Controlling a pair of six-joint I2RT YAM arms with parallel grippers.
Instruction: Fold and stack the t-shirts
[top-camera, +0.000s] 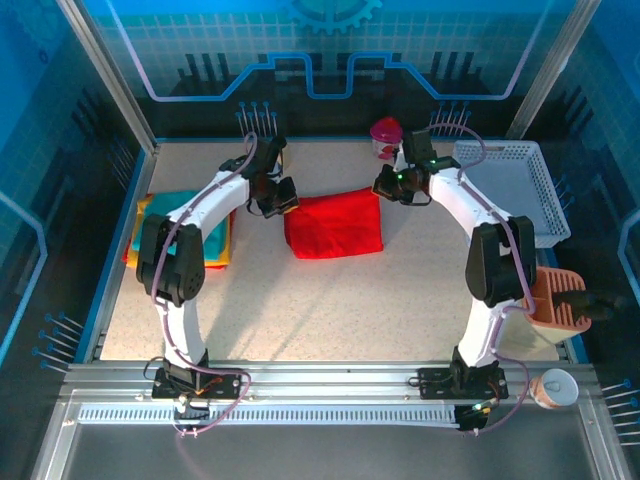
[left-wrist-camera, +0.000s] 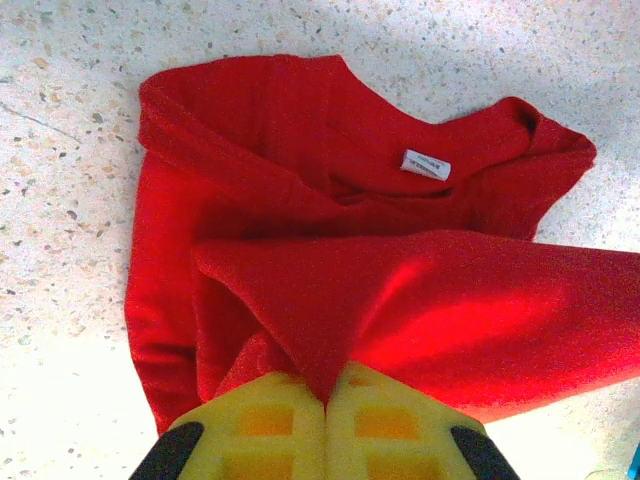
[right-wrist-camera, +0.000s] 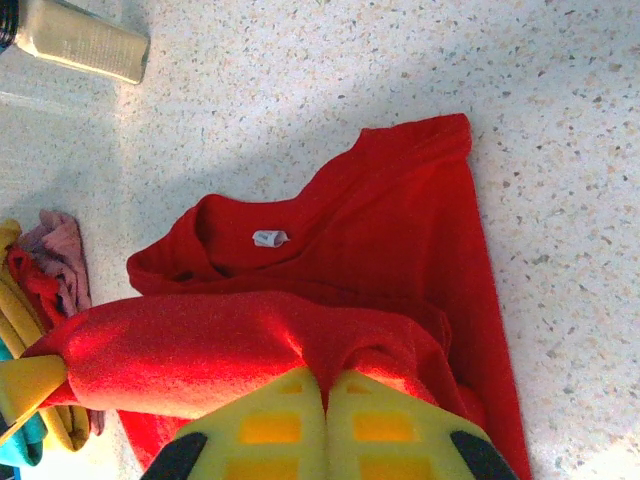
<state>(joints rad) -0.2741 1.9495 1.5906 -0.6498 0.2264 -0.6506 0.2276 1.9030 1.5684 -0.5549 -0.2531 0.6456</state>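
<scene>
Folding of the red t-shirt is about halfway done, as I judge it. The shirt lies near the centre of the table, between the two arms, and from above it has a compact, roughly square shape, so at least one fold seems to be made. The left gripper is clenched on one end of a raised edge of the red cloth, and the right gripper is clenched on the other end. In both wrist views the cloth goes into the closed line between the yellow fingers. This lifted flap hangs over the lower layer, where the collar with its white label lies flat. At the left side of the table there is a pile of folded shirts, teal, yellow and orange, well apart from the red one. What is left, I think, is to lay the flap down, perhaps fold once more, and put the red shirt on the pile.
</scene>
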